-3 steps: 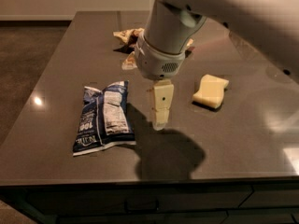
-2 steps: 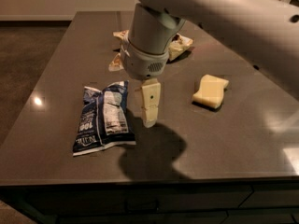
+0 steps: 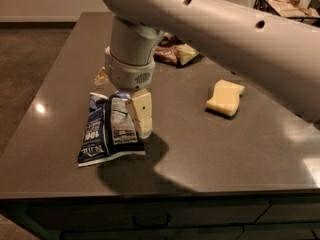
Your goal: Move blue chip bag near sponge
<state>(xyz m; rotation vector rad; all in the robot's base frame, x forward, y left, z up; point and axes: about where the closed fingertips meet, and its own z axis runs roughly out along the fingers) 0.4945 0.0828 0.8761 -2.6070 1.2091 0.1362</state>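
The blue chip bag lies flat on the dark table, left of centre, with its white label panel facing up. My gripper hangs from the big cream arm and is low over the bag's right edge, close to or touching it. The sponge, a pale yellow block with wavy sides, lies on the table well to the right of the bag and gripper.
A brown and yellow snack bag lies at the back of the table, partly behind the arm. The arm spans the upper right of the view. A dark wire rack stands beyond the table at top right. The table's front edge is near the bag.
My gripper has moved left from the table's middle to the blue chip bag's right edge and come lower. The bag and sponge have not moved.
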